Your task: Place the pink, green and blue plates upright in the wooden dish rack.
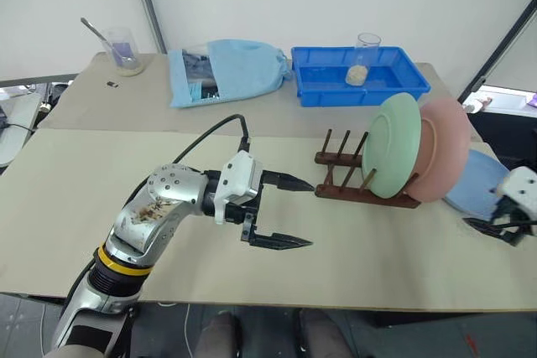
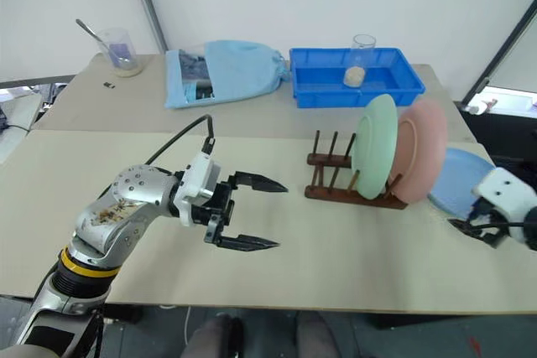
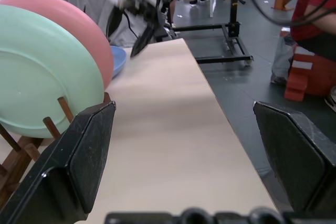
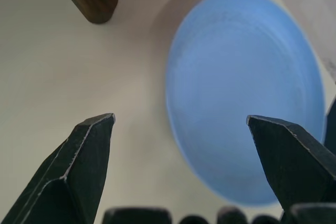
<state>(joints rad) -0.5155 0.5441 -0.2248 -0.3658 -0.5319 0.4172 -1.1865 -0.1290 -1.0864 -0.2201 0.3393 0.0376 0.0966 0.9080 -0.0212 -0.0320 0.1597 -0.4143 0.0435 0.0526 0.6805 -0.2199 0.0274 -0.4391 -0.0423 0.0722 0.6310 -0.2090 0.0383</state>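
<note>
While blue plate (image 4: 241, 93) lies flat, right gripper (image 4: 181, 129) gapes above

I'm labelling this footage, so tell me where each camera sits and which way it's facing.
Head cameras, left and right eye: look forward and down over the table, showing both arms, the open left claw and the wooden dish rack.
Left wrist: looks along its open claw at the green plate, pink plate and right claw.
Right wrist: looks down between open fingers at the blue plate.
Shared: both wrist views show the blue plate.
</note>
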